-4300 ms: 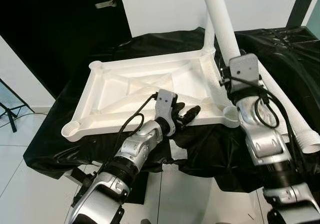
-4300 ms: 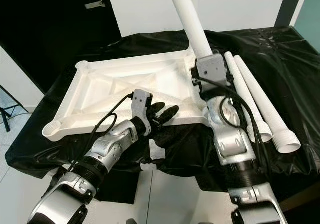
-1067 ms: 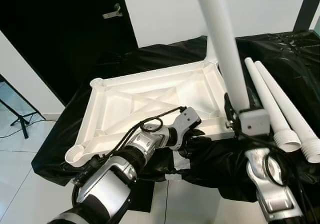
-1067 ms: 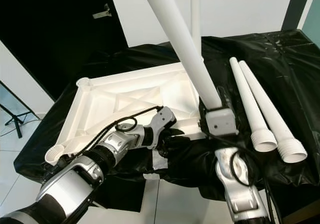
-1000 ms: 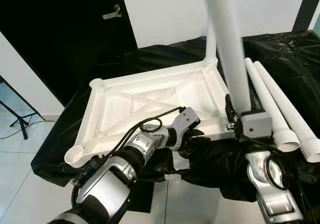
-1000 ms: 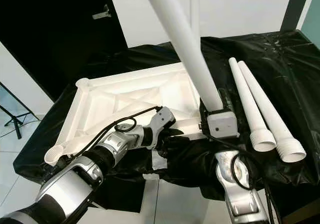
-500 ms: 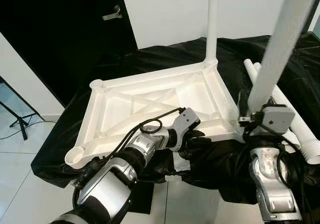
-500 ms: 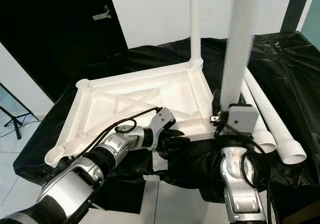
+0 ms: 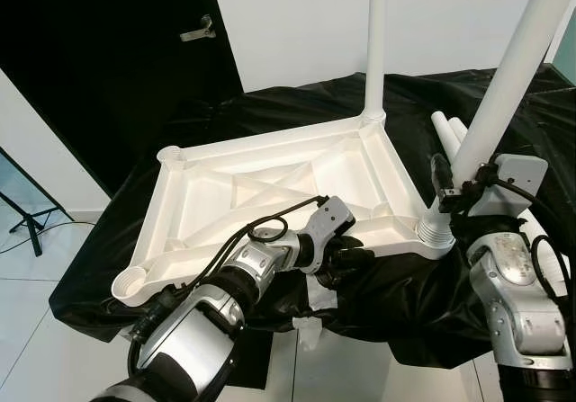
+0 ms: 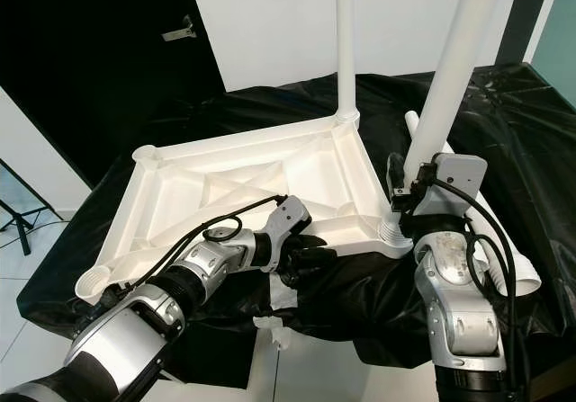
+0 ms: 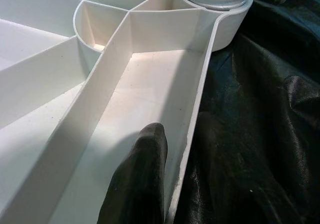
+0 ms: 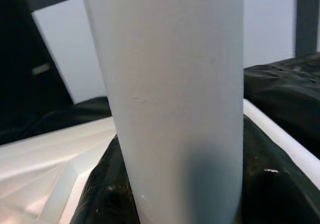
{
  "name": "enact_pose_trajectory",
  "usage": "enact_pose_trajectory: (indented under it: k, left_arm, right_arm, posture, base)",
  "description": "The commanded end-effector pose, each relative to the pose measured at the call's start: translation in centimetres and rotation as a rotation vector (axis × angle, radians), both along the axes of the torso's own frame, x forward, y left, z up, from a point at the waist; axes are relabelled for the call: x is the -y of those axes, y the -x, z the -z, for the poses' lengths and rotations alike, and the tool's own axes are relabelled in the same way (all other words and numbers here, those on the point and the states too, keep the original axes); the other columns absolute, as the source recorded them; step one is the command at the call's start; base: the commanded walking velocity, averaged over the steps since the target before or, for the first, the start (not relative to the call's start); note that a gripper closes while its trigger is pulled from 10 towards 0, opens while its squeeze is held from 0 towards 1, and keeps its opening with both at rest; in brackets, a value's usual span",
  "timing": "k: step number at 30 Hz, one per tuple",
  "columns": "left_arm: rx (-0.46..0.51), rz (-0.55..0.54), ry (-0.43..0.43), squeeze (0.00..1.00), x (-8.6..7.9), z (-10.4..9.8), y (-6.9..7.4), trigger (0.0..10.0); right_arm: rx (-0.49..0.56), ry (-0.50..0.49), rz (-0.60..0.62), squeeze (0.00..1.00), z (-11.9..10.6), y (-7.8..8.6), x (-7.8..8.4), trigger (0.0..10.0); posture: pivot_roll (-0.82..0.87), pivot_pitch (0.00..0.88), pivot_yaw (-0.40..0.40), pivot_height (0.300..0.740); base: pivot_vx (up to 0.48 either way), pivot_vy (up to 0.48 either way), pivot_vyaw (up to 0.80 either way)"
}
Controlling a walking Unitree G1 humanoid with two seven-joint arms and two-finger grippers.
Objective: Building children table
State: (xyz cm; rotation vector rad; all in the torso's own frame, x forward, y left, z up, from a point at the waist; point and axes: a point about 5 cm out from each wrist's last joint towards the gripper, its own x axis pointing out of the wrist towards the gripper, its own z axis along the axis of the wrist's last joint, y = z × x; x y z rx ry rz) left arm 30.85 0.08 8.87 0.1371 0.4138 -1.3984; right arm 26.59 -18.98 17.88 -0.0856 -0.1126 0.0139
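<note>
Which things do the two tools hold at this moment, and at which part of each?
The right tool holds the white table leg near its lower end, just above the corner socket. The left tool grips the near edge of the white tabletop frame.

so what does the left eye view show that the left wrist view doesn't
Left eye view alone: the whole upturned white tabletop, an upright leg at its far right corner, both arms, the right hand holding a tilted leg, and spare legs on the black cloth.
Left wrist view alone: a close look at one black finger inside the tabletop's rim channel.
Both: the near right corner socket with the leg's threaded end in it.
</note>
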Motion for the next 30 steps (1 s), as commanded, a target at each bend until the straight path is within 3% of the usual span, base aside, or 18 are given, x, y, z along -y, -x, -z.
enact_pose_trajectory:
  k: [1,7,15,22,26,28,30]
  left_arm:
    - [-0.168,0.279,-0.013,0.0,-0.5,1.9,2.5,10.0]
    - [-0.171,0.272,-0.012,0.0,-0.6,2.0,2.5,10.0]
    - [-0.17,0.267,-0.01,0.0,-0.6,2.1,2.5,10.0]
    - [-0.17,0.261,-0.01,0.0,-0.8,2.2,2.5,10.0]
    - [-0.171,0.265,-0.015,0.0,-0.9,2.2,2.5,10.0]
    - [-0.171,0.265,-0.015,0.0,-0.9,2.2,2.5,10.0]
    - [-0.169,0.268,-0.016,0.0,-0.8,2.2,2.5,10.0]
  right_arm:
    - [-0.333,0.001,-0.088,0.0,5.5,1.0,-0.9,10.0]
    - [-0.443,0.107,-0.231,0.0,6.4,2.1,-1.1,10.0]
    - [-0.5,0.154,-0.261,0.0,6.8,2.3,-0.5,10.0]
    - [-0.541,0.099,-0.258,0.0,8.1,3.1,-1.3,10.0]
    - [-0.57,-0.019,-0.268,0.0,8.7,3.9,-2.6,10.0]
    - [-0.57,-0.019,-0.268,0.0,8.7,3.9,-2.6,10.0]
    - [-0.592,-0.11,-0.249,0.0,8.9,4.2,-3.0,10.0]
  posture:
    - [-0.23,0.0,0.129,0.74]
    - [-0.23,0.0,0.126,0.74]
    - [-0.23,0.0,0.123,0.74]
    - [-0.23,0.0,0.128,0.74]
    - [-0.23,0.001,0.134,0.74]
    - [-0.23,0.001,0.134,0.74]
    - [-0.24,0.0,0.135,0.74]
  base:
    - [0.0,0.0,0.0]
    - [0.0,0.0,0.0]
    - [0.0,0.0,0.0]
    - [0.0,0.0,0.0]
    - [0.0,0.0,0.0]
    - [0.0,0.0,0.0]
    - [0.0,0.0,0.0]
